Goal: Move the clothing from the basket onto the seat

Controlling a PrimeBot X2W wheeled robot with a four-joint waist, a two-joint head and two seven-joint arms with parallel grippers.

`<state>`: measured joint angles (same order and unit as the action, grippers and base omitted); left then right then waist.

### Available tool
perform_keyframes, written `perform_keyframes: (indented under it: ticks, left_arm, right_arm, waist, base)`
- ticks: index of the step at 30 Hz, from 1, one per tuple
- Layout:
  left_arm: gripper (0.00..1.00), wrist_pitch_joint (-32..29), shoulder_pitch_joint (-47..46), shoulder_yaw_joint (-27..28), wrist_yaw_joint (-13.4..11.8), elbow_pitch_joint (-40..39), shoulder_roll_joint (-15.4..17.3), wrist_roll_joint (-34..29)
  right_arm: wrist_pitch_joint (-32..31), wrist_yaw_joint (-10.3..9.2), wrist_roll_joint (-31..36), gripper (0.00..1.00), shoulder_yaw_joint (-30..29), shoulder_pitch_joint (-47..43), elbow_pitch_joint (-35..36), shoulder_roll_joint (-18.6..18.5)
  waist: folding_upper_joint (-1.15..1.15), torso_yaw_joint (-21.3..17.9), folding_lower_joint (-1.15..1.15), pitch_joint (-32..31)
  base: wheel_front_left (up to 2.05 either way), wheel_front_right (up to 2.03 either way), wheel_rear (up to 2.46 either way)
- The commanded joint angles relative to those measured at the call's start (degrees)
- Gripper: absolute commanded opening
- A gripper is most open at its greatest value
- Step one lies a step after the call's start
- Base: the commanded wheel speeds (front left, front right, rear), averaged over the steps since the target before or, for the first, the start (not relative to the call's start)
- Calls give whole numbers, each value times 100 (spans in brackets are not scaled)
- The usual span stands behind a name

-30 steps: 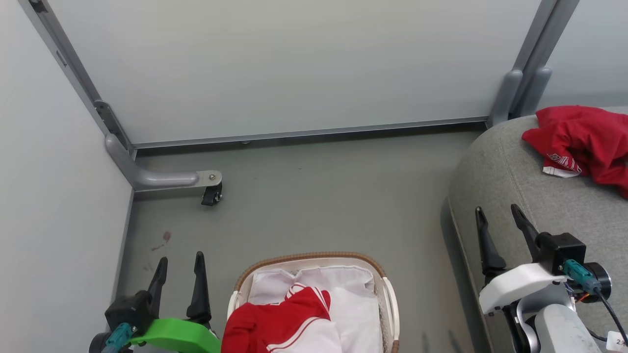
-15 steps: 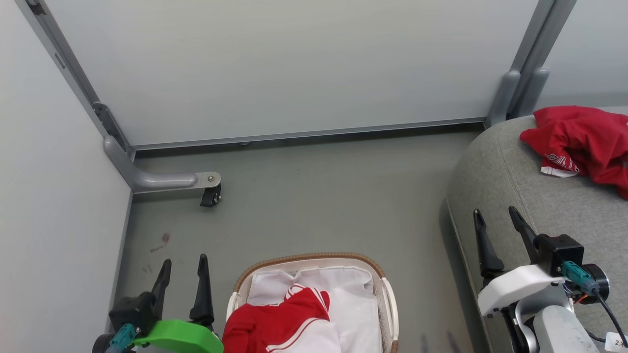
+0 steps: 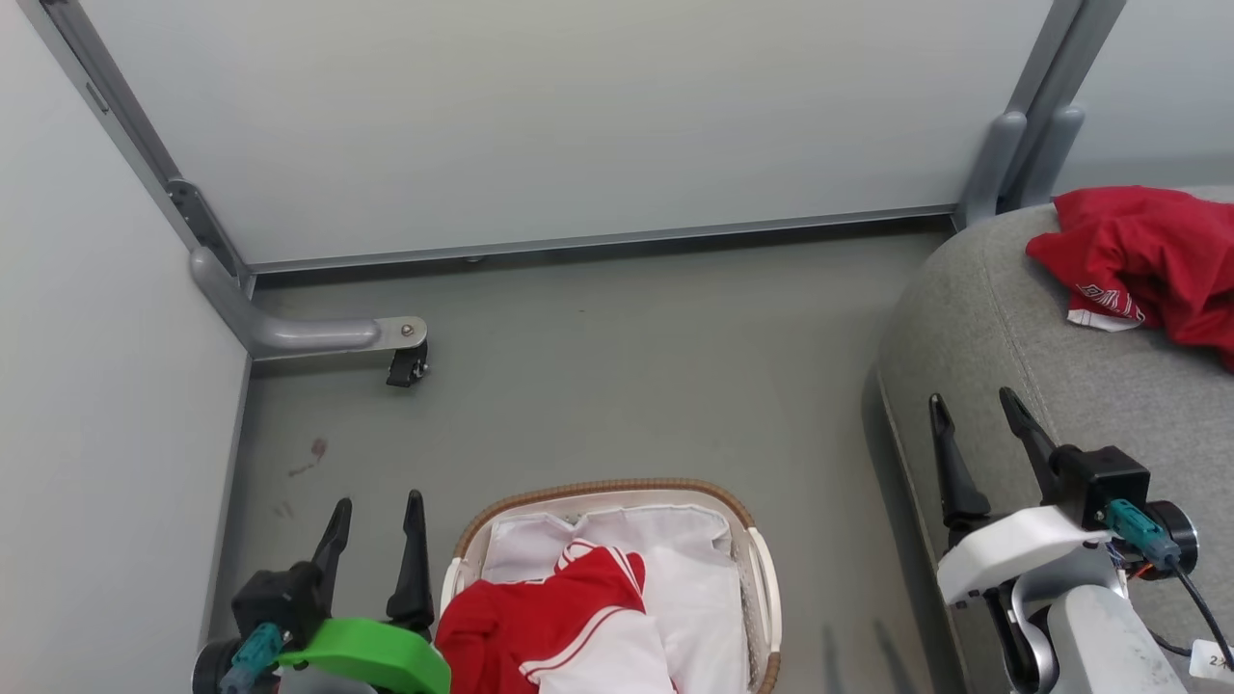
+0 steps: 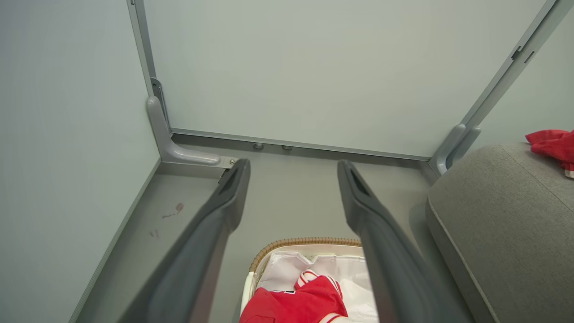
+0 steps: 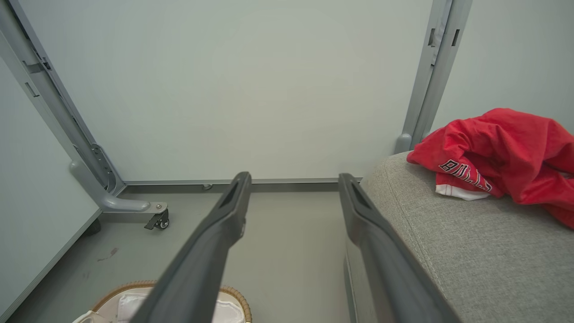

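The left end effector [image 3: 378, 501] and the right end effector [image 3: 970, 397] both stand wide and empty, a red-and-white garment [image 3: 549, 617] lying in the basket [image 3: 607, 487] (on its white liner [image 3: 694, 549]) and a red garment [image 3: 1147, 255] resting on the seat [image 3: 1012, 347].

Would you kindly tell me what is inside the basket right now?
A red garment with white stripes lies on the white liner inside the basket. Anything beneath the garment is covered.
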<state>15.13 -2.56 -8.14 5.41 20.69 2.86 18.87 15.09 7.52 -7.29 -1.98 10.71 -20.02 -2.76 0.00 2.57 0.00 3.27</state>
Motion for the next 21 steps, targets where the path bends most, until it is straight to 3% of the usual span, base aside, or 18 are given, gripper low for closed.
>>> perform_keyframes:
  ticks: [1, 8, 21]
  left_arm:
    - [100, 3, -191, -53, 28, 35, 5, -68]
    - [100, 3, -901, -481, 110, 589, 6, -357]
    - [100, 3, -2901, -1805, 204, 2430, 16, -585]
  right_arm:
    - [12, -6, 43, 100, -17, 96, 44, -24]
    - [12, -6, 197, 100, -76, 401, 200, -23]
    - [12, -6, 324, 100, -134, 1278, 772, -21]
  waist:
    - [0, -37, 0, 152]
    - [0, -187, 0, 792]
    - [0, -803, 0, 2604]
  base:
    - [0, 0, 0]
    - [0, 0, 0]
    - [0, 0, 0]
